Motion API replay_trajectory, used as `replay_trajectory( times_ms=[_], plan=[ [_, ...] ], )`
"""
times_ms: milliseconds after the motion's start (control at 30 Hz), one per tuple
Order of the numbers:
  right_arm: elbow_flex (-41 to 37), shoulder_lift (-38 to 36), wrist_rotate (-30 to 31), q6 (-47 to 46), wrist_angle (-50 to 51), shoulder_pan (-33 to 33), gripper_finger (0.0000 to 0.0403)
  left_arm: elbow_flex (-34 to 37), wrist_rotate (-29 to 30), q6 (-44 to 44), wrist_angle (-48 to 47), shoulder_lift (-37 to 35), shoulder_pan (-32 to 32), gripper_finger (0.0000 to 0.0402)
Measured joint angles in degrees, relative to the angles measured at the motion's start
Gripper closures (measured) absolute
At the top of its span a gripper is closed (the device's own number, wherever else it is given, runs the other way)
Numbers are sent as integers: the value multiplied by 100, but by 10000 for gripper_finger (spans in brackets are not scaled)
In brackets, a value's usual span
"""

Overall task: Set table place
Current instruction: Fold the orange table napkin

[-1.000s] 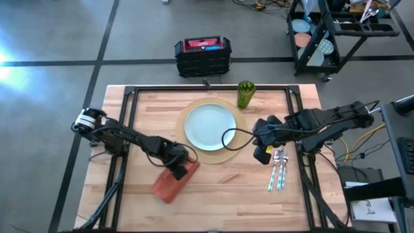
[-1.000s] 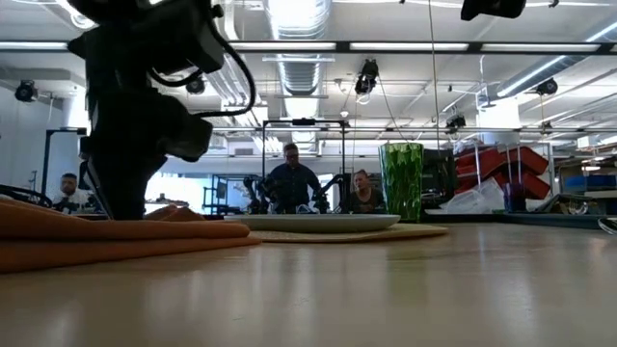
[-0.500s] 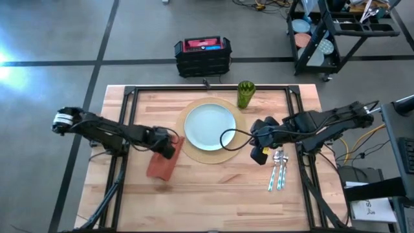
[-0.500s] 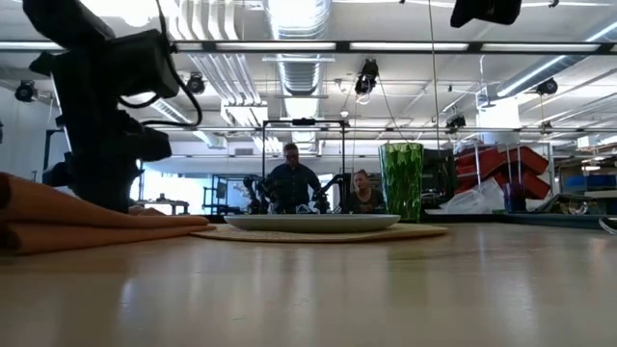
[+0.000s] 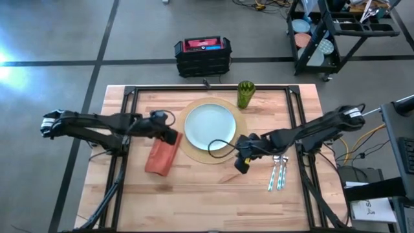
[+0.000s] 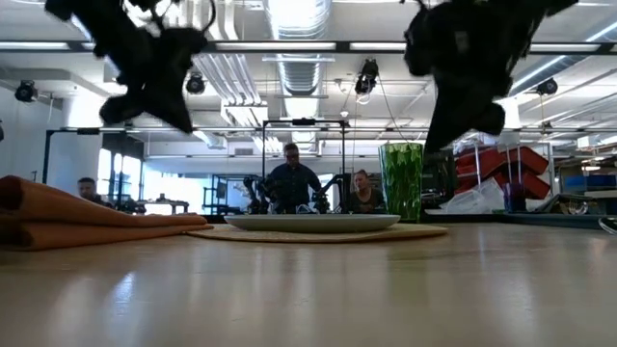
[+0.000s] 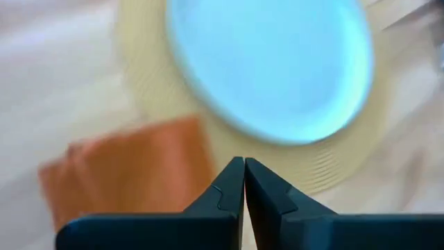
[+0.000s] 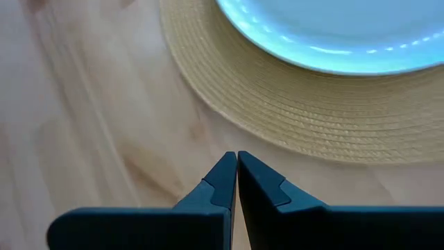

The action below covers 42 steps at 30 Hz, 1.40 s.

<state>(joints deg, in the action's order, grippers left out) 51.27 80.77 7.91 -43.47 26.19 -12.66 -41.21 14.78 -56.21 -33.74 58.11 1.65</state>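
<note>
Overhead, the left hand (image 5: 169,136), clenched empty, hovers over the orange napkin's (image 5: 162,156) top end, while the right hand (image 5: 240,164), also clenched, hangs beside the placemat (image 5: 228,150).

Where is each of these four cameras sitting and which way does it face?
High view: overhead, facing straight down on the table; both arms show.
Low view: at tabletop height, facing level across to the room; napkin, cup, both arms dark overhead.
Left wrist view: on the left arm, facing the napkin and plate; shut left pincer shows.
Right wrist view: on the right arm, facing the placemat; shut right pincer shows.
All four share the plate.
</note>
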Motion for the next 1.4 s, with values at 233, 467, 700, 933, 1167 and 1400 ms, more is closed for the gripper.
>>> replay_trajectory(
  times_ms=[233, 467, 700, 933, 1167, 1400],
  plan=[
    [-179, 695, -248, 175, -781, 379, 403, -1594, 720, 796, -1259, 249, -188, 402],
    [119, 1495, -387, 460, -1010, 763, 403, -1958, 851, 983, -2183, 506, -183, 402],
    [346, 2012, -712, 245, -961, 733, 403, -1858, 672, 676, -2871, 522, -337, 402],
    [325, 1885, -1005, -229, -573, 18, 403, -1730, 685, 135, -3185, 443, -750, 402],
    [627, 1780, -1138, -496, -507, -481, 403, -1547, 676, -327, -3088, 449, -1035, 402],
    [1170, 1764, -643, -286, 135, -418, 403, -1452, 62, -928, -2821, 725, -1630, 402]
  ],
)
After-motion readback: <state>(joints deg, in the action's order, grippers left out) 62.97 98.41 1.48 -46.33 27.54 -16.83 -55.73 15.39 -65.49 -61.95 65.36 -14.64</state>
